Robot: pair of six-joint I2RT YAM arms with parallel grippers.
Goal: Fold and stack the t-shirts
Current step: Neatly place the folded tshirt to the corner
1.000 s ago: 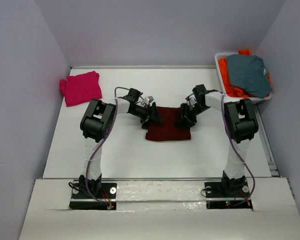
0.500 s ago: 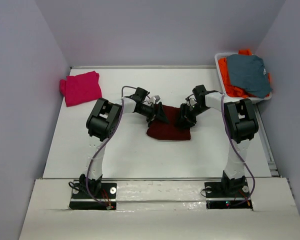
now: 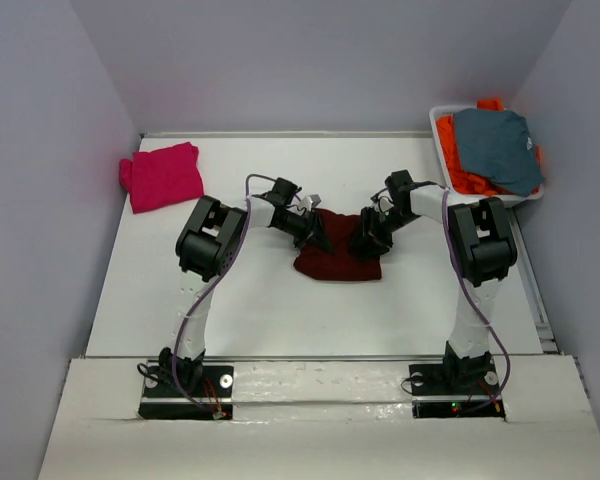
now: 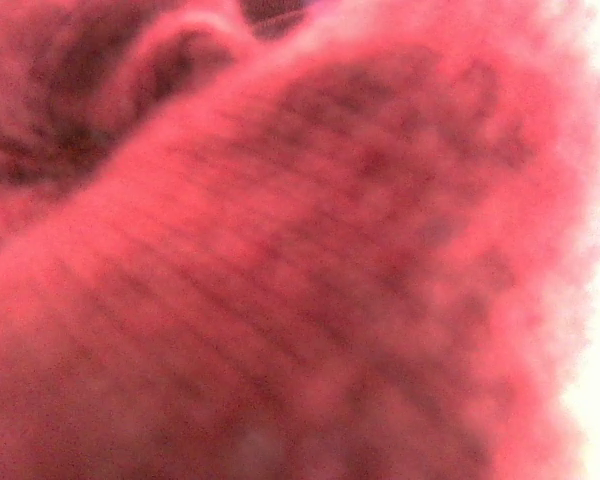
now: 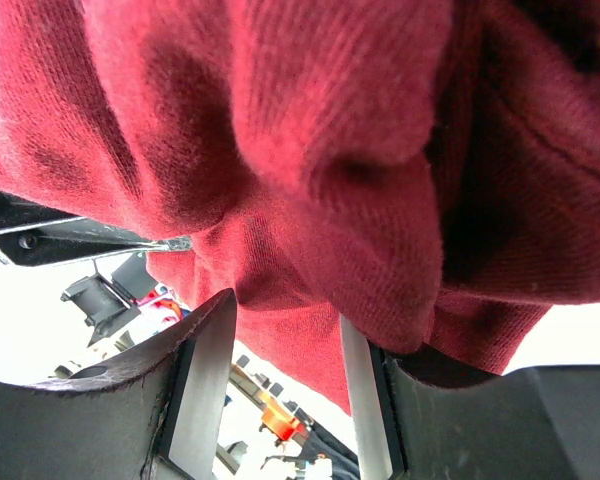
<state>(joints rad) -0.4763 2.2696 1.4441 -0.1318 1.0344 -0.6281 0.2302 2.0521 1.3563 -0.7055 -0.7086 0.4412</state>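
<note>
Between right fingers (image 5: 202,385), bunched maroon t-shirt (image 3: 337,258)

Both arms share one build. The left arm (image 3: 187,320), in the lower left of the overhead view, and the right arm (image 3: 465,310), in the lower right, have slim white links joined by bulky, rounded black joint housings (image 3: 208,245). Each stands on a flat black base plate (image 3: 185,392). A thin purplish-grey cable (image 3: 252,180) trails along each arm in loose loops. At the bottom of the right wrist view, two matt black fingers (image 5: 130,410) have flat, pale grey inner faces.
</note>
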